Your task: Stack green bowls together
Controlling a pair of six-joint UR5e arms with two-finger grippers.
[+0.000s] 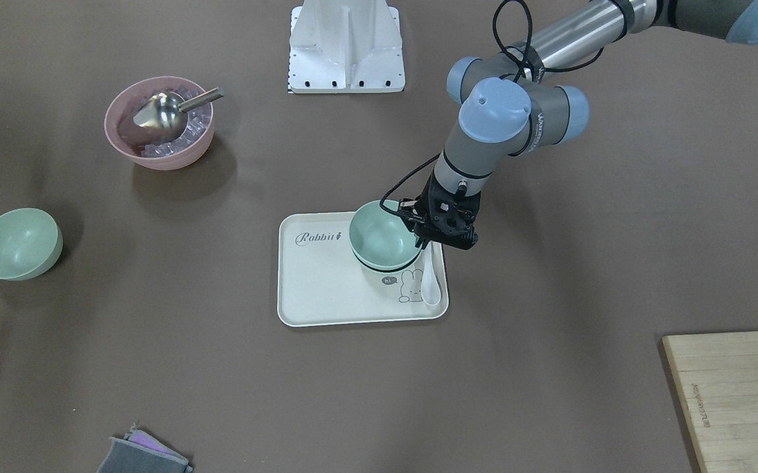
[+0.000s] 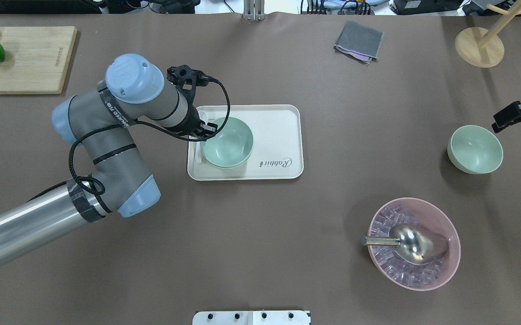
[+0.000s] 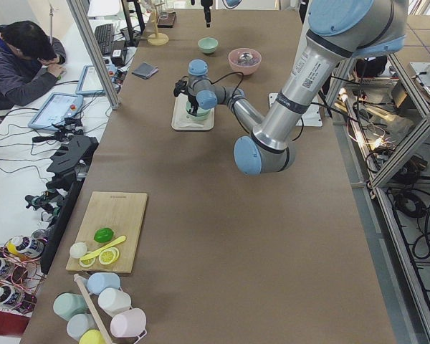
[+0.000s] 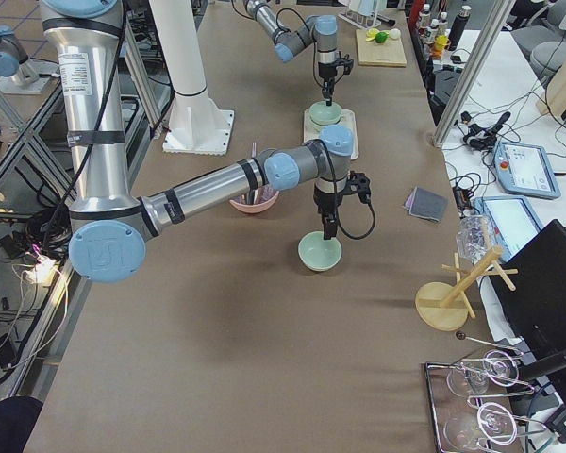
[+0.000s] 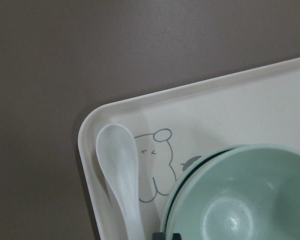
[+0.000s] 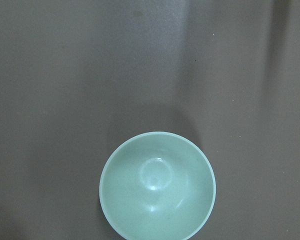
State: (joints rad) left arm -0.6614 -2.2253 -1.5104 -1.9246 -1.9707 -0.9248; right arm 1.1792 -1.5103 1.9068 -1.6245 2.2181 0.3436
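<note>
1. On cream tray (image 1: 326, 289), mid-table (image 1: 550, 328): nested green bowls (image 1: 382, 240), two, mouths up; round, no long axis.
2. Well apart on bare brown cover: lone green bowl (image 1: 16, 243), mouth up.
3. At the nested rim: left pincer (image 1: 423, 238); spread or pinching, cannot tell.
4. Above the single bowl: right pincer (image 4: 328, 226); state unreadable.
5. Just beside the stack: white spoon (image 1: 431, 282).

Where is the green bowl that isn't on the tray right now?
In the overhead view the lone green bowl sits on the table at far right, well apart from the tray and beyond the pink bowl.
</note>
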